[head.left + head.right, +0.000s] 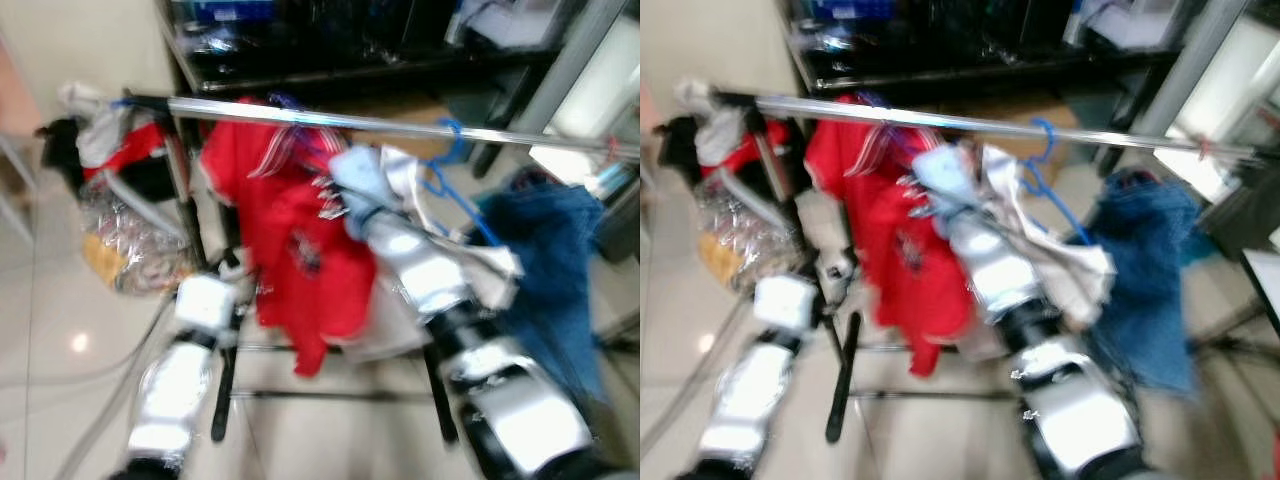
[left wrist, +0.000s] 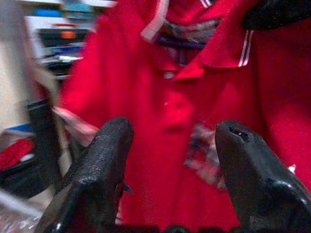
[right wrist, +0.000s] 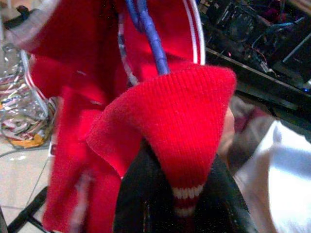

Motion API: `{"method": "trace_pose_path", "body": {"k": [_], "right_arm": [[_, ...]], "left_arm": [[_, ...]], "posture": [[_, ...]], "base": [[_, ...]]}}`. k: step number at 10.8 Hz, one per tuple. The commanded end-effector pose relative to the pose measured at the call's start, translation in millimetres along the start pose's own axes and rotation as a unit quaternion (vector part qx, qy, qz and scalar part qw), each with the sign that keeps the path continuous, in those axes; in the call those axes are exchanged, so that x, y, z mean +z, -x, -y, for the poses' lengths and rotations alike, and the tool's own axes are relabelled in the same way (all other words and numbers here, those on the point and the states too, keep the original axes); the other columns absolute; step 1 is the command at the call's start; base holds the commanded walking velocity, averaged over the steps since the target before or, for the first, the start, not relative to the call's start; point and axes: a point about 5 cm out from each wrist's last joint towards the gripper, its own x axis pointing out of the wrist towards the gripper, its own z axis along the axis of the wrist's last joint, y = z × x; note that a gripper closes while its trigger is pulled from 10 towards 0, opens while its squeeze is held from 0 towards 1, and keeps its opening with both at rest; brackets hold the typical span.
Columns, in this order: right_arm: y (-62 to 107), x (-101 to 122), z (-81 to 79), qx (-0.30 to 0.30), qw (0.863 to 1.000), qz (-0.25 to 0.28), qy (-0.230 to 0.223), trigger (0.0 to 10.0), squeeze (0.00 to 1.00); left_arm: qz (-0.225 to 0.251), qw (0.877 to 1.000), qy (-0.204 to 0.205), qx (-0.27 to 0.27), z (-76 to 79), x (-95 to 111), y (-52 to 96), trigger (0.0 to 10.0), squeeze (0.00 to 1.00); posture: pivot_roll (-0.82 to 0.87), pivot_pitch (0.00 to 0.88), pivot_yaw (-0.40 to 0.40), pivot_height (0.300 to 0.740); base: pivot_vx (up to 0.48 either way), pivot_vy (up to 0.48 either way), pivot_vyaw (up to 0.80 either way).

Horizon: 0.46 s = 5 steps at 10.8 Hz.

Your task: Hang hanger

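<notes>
**Right gripper carries the red shirt's hanger up to the rail**

The right gripper (image 3: 182,194) is clamped on the ribbed collar of the red polo shirt (image 1: 300,240), the knit folded over its fingers in the right wrist view. A blue-purple hanger (image 3: 150,36) neck rises out of that collar, straight away from the gripper. In the head views the right arm reaches up so that its wrist sits just below the chrome rail (image 1: 400,127), with the shirt hanging from it beneath the rail.

The left gripper (image 2: 170,160) stands open, empty, lower down and facing the shirt's chest; the printed patch lies between its two fingers (image 2: 104,160) but apart from them.

The relation that matters: the rail runs crosswise, left to right, just above the right gripper, and the hanger's neck points up towards it. The hook itself is too blurred to make out, so I cannot tell whether it has caught the rail. The right arm is clearly the nearer one and would, I judge, do the hooking.

Further along the rail to the right hang a blue hanger (image 1: 455,175) with a white garment (image 1: 470,260) on it and blue jeans (image 1: 555,260). Below the rail is pale tiled floor (image 1: 60,300); left of the rail lies a clear plastic bag (image 1: 125,240), and behind it stands a dark shelf (image 1: 330,45).
</notes>
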Motion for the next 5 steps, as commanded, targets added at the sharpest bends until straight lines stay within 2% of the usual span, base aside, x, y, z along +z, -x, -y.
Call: {"method": "trace_pose_path", "body": {"k": [1, 5], "right_arm": [[-1.3, 26.0, -8.2, 0.005, 0.999, 0.044, -0.002, 10.0, 0.0], [-1.3, 26.0, -8.2, 0.005, 0.999, 0.044, -0.002, 10.0, 0.0]], "left_arm": [[-0.012, 1.0, -0.013, 0.011, -11.3, -2.9, 5.4, 10.0, 0.0], [-0.012, 1.0, -0.013, 0.011, -11.3, -2.9, 5.4, 10.0, 0.0]], "posture": [[0.1, 0.0, -0.08, 0.74], [0.1, 0.0, -0.08, 0.74]], "base": [[0.398, 0.0, 0.0], [0.398, 0.0, 0.0]]}}
